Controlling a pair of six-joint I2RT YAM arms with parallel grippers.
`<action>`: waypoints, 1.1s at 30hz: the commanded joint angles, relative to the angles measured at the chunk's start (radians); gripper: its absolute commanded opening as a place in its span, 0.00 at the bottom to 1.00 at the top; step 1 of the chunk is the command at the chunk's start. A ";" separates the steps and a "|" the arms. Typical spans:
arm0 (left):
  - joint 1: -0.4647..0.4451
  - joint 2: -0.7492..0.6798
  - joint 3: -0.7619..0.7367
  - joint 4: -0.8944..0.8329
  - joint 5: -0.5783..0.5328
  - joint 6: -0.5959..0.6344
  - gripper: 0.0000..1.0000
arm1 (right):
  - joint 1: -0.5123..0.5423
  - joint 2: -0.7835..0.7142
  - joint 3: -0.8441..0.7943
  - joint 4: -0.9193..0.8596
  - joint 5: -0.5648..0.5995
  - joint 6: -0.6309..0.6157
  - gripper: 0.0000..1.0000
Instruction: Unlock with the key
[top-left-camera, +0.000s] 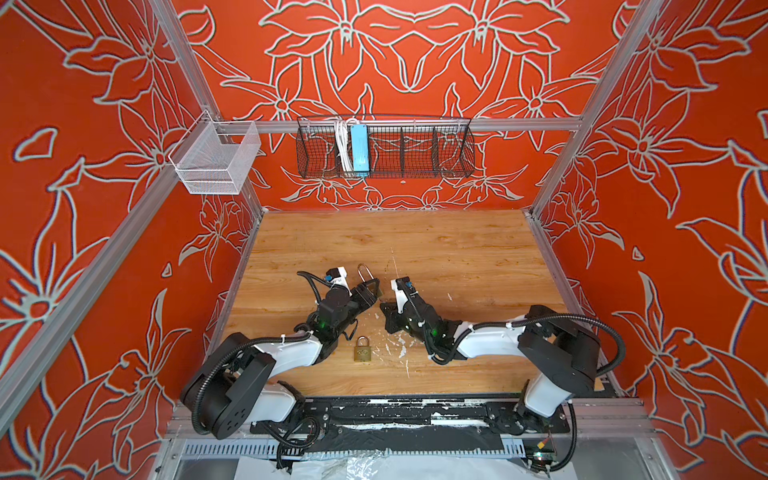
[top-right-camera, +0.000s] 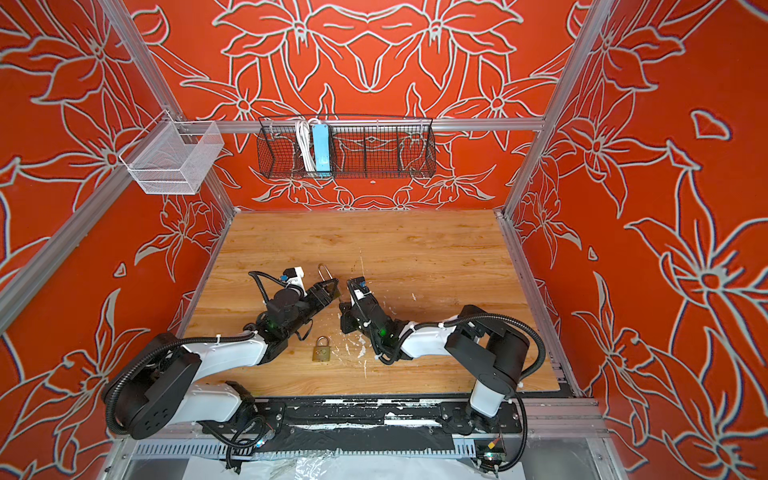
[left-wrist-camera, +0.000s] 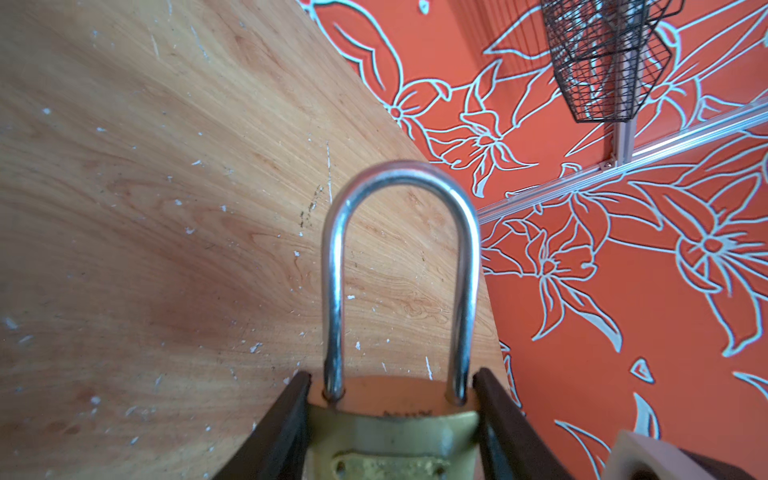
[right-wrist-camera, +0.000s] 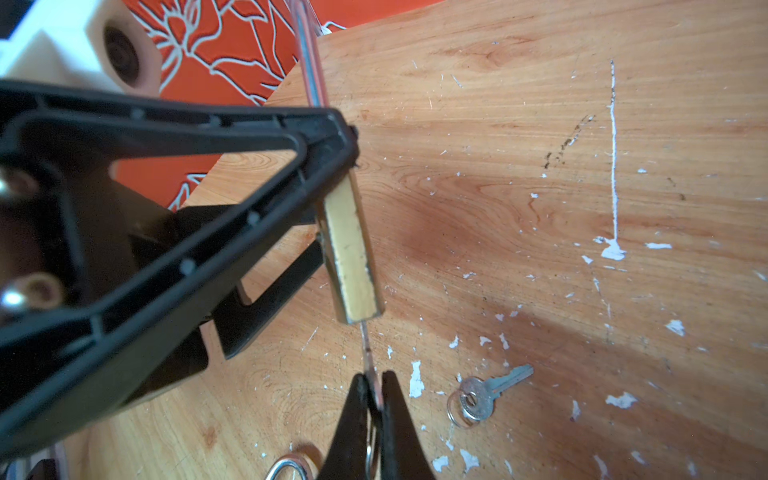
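The left gripper (top-left-camera: 371, 291) clasped the brass padlock (right-wrist-camera: 351, 253) by its body, above the middle of the table (top-left-camera: 457, 249). The right gripper (right-wrist-camera: 375, 384) pinched the key (right-wrist-camera: 368, 349), whose blade met the lock's underside. Insertion looked to be in hand; the next move called for a steady twist about the blade's axis. The black wire basket (top-left-camera: 415, 158) held 1 blue power strip (top-left-camera: 359, 147). The white mesh basket (top-left-camera: 216, 162) looked empty.

Left tool (left-wrist-camera: 392, 376) grips half-spread, right tool (right-wrist-camera: 375, 380) pinched tight

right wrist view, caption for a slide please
Left hand grips a brass padlock while right hand holds a slim silver key against its base.
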 joint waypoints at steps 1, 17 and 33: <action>-0.020 -0.007 0.013 0.016 0.121 0.042 0.00 | -0.021 -0.065 0.040 0.152 -0.012 -0.033 0.00; -0.020 0.003 0.031 -0.006 0.188 0.103 0.00 | -0.058 -0.104 0.062 0.145 -0.035 -0.060 0.00; 0.016 0.039 0.019 0.111 0.321 0.146 0.00 | -0.132 -0.047 -0.038 0.430 -0.277 0.039 0.00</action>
